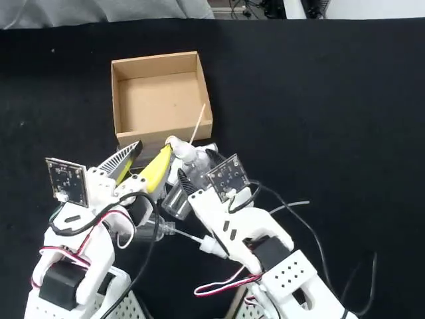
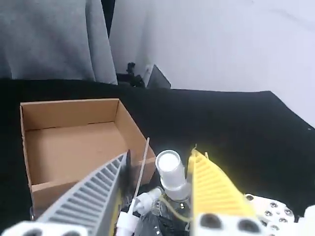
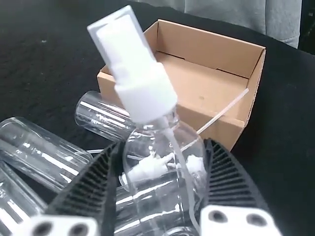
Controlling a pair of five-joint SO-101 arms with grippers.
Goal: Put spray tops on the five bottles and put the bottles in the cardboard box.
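Note:
The open cardboard box [image 1: 161, 60] [image 2: 69, 112] [image 3: 211, 45] stands beyond both arms. My right gripper [image 1: 197, 167] [image 3: 163, 147] is shut on a clear bottle [image 3: 165, 142] held upright just before the box's near wall. A white spray top [image 1: 180, 147] [image 2: 170, 169] [image 3: 135, 69] sits on its neck, with its tube down inside. My left gripper [image 1: 154, 147] [image 2: 160, 156] is open, its yellow finger [image 1: 157, 169] close beside that spray top and its grey finger [image 2: 93, 191] well apart.
Several more clear bottles [image 3: 101, 114] [image 3: 34, 147] [image 1: 174, 199] lie on the black cloth under the grippers. A loose spray top's thin tube [image 1: 197, 123] [image 3: 224, 110] leans on the box's near wall. Another loose spray top [image 1: 208, 246] lies by the right arm.

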